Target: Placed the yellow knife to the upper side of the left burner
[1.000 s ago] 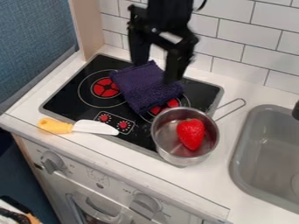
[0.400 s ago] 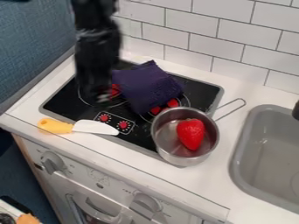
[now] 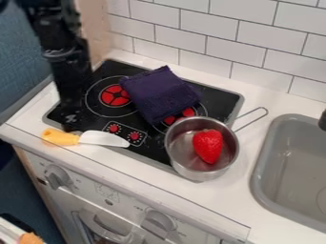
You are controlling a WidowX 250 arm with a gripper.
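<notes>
one black metal robot gripper [image 3: 71,125] is hanging, open or closed impossible to tell, one yellow-handled, white-bladed knife [image 3: 104,138] is lying just below it in view, two round red burners [image 3: 117,96], one purple fabric cloth [image 3: 160,94], one steel saucepan [image 3: 189,169] holding one red strawberry [image 3: 208,146], are sitting rightward

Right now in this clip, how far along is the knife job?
Nothing looks done: the yellow-handled knife lies at the stove's front edge. Under way: the claw is close by the handle, contact unclear. Left, presumably: gripping, lifting and setting it above the left burner.
</notes>
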